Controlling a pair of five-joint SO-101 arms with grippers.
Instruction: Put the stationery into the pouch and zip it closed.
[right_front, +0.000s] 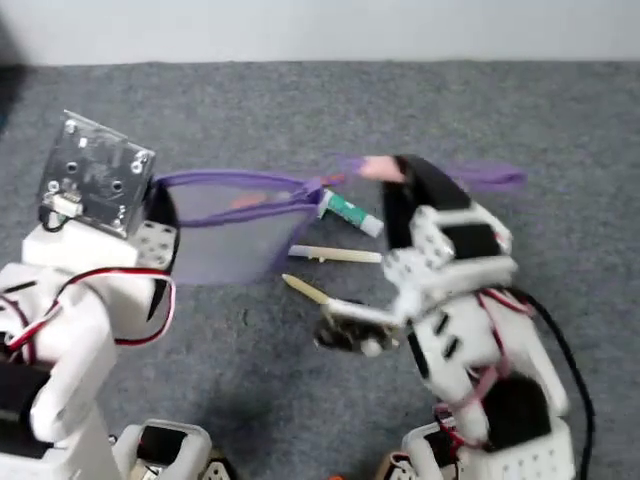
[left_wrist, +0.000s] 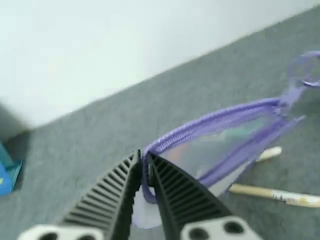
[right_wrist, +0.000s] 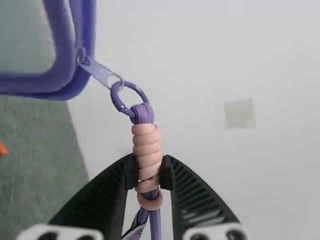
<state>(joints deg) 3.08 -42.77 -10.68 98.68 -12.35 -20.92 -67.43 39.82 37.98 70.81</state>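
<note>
On a grey felt tabletop (right_front: 300, 110) ending at a white wall (right_front: 320, 30) at 12 o'clock, the left gripper (left_wrist: 144, 159) pinches the translucent purple zip pouch (left_wrist: 225, 142) by its end, while the right gripper (right_wrist: 148, 164) clamps its pink-coiled purple pull cord (right_wrist: 145, 137).

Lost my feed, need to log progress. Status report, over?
Left claw shut on pouch edge. Right claw shut on zipper cord. Two pencils outside on carpet.

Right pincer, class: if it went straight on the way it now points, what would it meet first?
The right pincer, shut on the pink-wrapped zip cord, would probably first meet the purple ring just ahead, then the zip pull on the pouch.
</note>
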